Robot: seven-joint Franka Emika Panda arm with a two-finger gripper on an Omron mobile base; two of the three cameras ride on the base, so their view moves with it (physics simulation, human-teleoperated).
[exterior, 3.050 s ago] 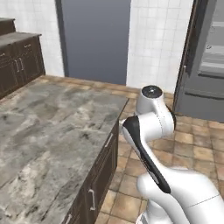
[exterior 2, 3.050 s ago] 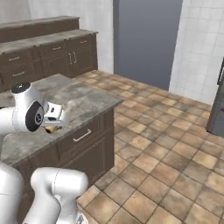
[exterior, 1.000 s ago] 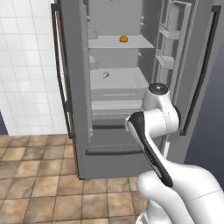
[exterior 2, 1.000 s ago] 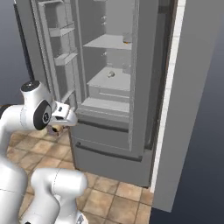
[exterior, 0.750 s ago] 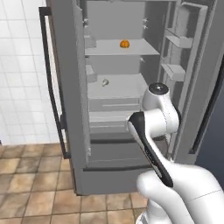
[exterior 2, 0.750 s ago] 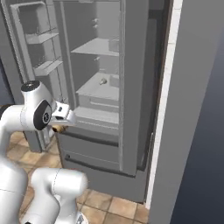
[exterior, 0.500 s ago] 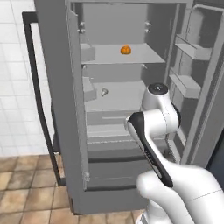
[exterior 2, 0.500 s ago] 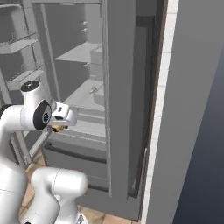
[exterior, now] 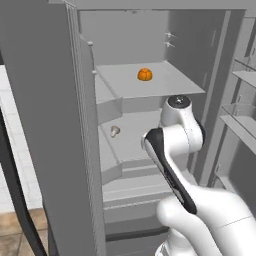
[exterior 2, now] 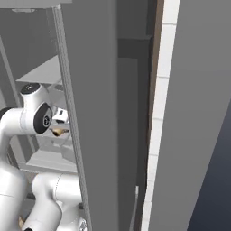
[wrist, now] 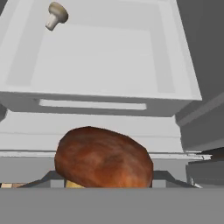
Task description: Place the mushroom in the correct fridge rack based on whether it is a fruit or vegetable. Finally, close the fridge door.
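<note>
The mushroom (wrist: 104, 158) sat at the bottom centre of the hand view, its brown cap filling the space between the fingertips, with a sliver of pale stem under the cap at the lower left. The cap's long axis ran left to right across the frame, its domed top facing the camera. The gripper's fingers stood wide apart on either side of the mushroom; in the right base view a brown-and-cream bit showed just below the gripper, at left of centre. The fingers themselves showed at the left and right of the cap.

Ahead, in the upper half of the hand view, lay the rack (wrist: 109, 57), with a drawer front beneath it. A second small mushroom (wrist: 56, 15) lay on the rack at upper left, cap toward the upper right, stem toward the lower left. In the left base view an orange (exterior: 145, 74) sat on the upper shelf (exterior: 170, 82).
</note>
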